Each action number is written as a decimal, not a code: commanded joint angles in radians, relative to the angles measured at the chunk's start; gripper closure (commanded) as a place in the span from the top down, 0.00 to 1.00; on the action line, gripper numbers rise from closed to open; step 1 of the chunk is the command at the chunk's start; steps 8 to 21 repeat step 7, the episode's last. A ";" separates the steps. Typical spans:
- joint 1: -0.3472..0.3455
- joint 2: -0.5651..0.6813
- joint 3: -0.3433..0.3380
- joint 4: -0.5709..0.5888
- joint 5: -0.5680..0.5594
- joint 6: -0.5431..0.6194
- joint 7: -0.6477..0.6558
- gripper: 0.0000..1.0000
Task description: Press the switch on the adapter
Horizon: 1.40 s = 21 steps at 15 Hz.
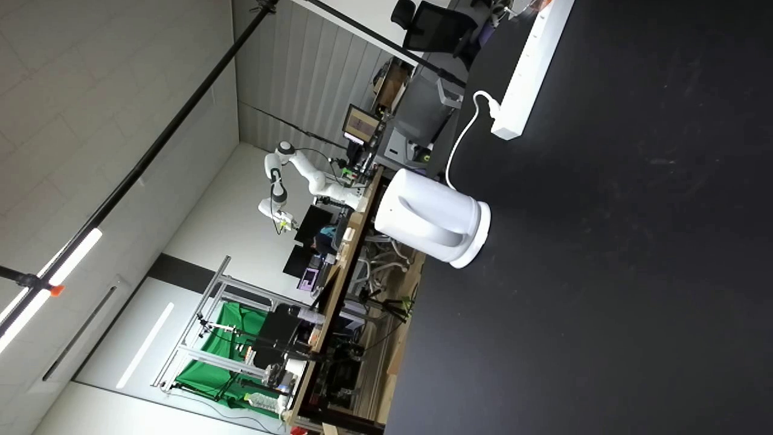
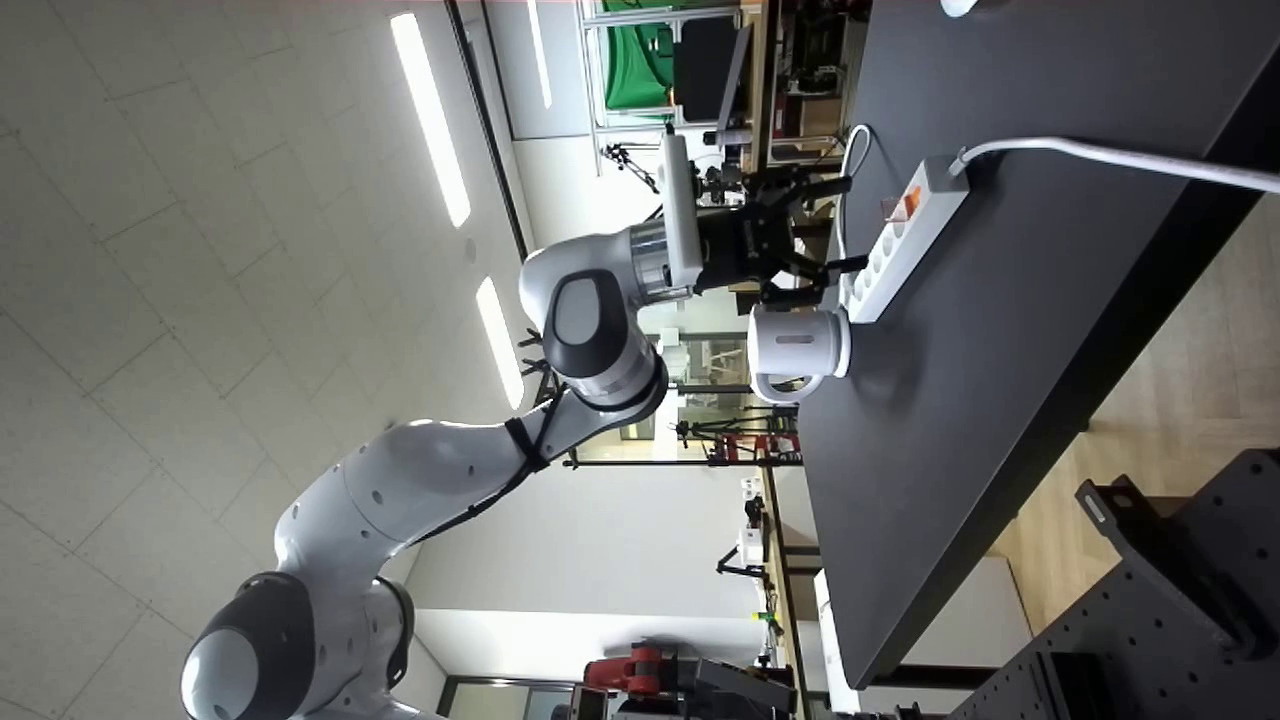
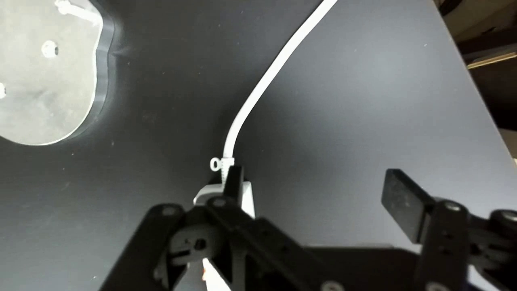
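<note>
Above the scuffed dark table [image 1: 580, 290], the angular gripper [image 2: 848, 226] hangs, jaws apart, near the boxy white plastic adapter [image 2: 912, 245].

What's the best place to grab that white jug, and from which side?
By the handle, I'd say, pinched across midway along, coming from the side facing away from the adapter. The jug stands upright, and the handle loops out on that side with a gap behind it, so it should be the easiest part to close around.
</note>
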 commanded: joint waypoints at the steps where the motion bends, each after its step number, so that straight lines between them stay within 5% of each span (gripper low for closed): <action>1: 0.032 -0.015 -0.032 0.028 -0.075 -0.159 0.065 1.00; 2: 0.012 -0.005 -0.014 0.007 -0.036 -0.082 0.016 1.00; 21: 0.017 -0.005 -0.018 0.017 -0.051 -0.136 0.021 1.00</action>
